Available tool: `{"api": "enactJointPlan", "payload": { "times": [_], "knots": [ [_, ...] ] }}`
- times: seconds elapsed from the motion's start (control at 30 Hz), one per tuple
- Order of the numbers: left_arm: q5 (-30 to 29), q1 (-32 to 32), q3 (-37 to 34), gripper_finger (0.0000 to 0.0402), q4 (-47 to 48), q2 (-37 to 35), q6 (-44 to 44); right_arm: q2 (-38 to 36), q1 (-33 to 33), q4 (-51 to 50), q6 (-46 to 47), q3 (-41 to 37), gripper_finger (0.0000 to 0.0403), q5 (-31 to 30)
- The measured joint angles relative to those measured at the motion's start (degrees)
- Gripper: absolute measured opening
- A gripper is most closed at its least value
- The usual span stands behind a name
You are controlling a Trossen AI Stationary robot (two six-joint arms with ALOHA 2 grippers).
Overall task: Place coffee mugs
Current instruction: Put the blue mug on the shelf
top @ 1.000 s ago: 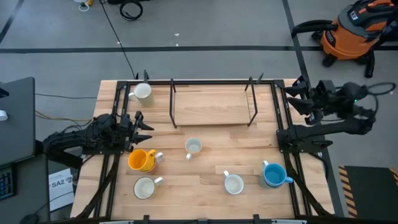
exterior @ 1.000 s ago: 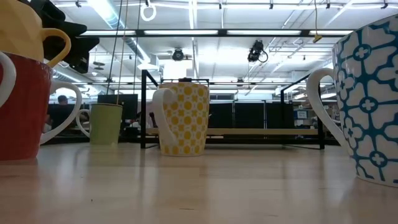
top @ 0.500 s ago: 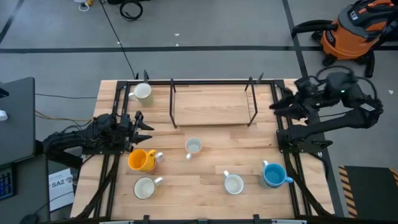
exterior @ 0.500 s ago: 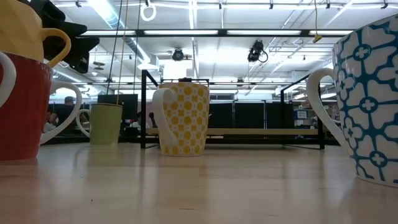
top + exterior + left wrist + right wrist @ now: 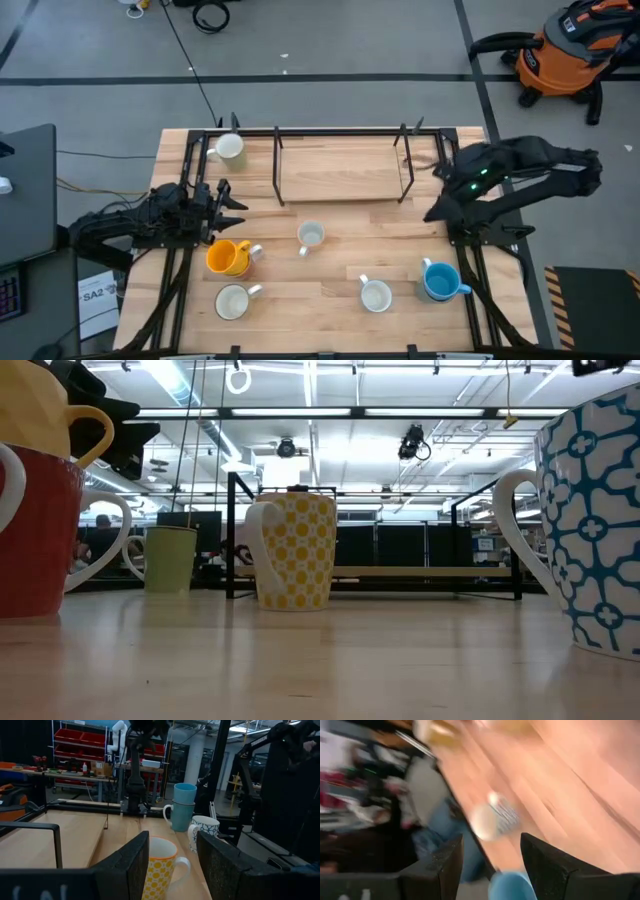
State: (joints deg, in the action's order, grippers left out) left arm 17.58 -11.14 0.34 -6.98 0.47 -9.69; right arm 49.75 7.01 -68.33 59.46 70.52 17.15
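Above the table's right edge, right gripper (image 5: pixel 432 212) hung, fingers apart, empty; probably targeting the blue mug (image 5: pixel 439 281). Approach should descend squarely over its rim. Left gripper (image 5: pixel 228 198) waited open.

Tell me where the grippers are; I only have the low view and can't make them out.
Observer: The left gripper is near the table's left edge, open, just behind the orange mug.
Operator: And the right one?
Observer: The right gripper hangs over the right side, open and empty, behind the blue mug.
Operator: How many mugs in all?
Observer: Eight show from above; the cream mug stands alone in the far left corner.
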Motion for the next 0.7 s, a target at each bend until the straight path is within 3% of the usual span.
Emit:
{"api": "enactJointPlan", "payload": {
  "times": [0.17, 0.7],
  "knots": [
    [-0.02, 0.01, 0.0, 0.0172, 0.02, 0.0, -0.02, 4.41, 4.74, -3.64, 0.99, 0.0, 0.0203, 3.9],
    [-0.01, 0.01, 0.0, 0.0172, 0.0, 0.0, -0.02, 18.13, 19.99, -10.21, 0.85, 0.0, 0.0203, 3.06]
  ]
}}
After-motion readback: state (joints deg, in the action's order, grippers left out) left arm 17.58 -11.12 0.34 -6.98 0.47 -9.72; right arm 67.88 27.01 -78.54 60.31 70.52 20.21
